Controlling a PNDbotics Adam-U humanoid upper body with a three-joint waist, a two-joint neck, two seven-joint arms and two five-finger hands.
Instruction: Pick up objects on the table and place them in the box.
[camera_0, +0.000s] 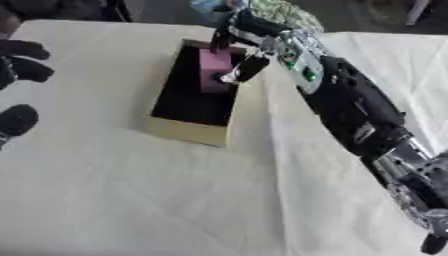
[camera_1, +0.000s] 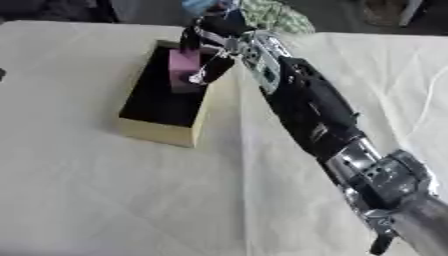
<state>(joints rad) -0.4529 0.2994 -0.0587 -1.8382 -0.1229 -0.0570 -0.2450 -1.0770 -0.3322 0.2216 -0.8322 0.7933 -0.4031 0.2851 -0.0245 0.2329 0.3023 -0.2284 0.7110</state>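
Note:
A tan open box (camera_0: 191, 131) with a dark inside stands on the cream table, left of middle. A pink block (camera_0: 213, 70) hangs upright over the box's far half, pinched between the thumb and fingers of my right hand (camera_0: 241, 47). My right arm runs from the lower right up to the box. At the left edge of the left eye view my left hand (camera_0: 19, 65) shows only its dark fingers, spread and holding nothing.
The cream cloth (camera_0: 114, 190) covers the table around the box. Beyond the far edge lie a green patterned thing (camera_0: 284, 12) and a light blue thing (camera_0: 206, 5). The box's near wall faces me.

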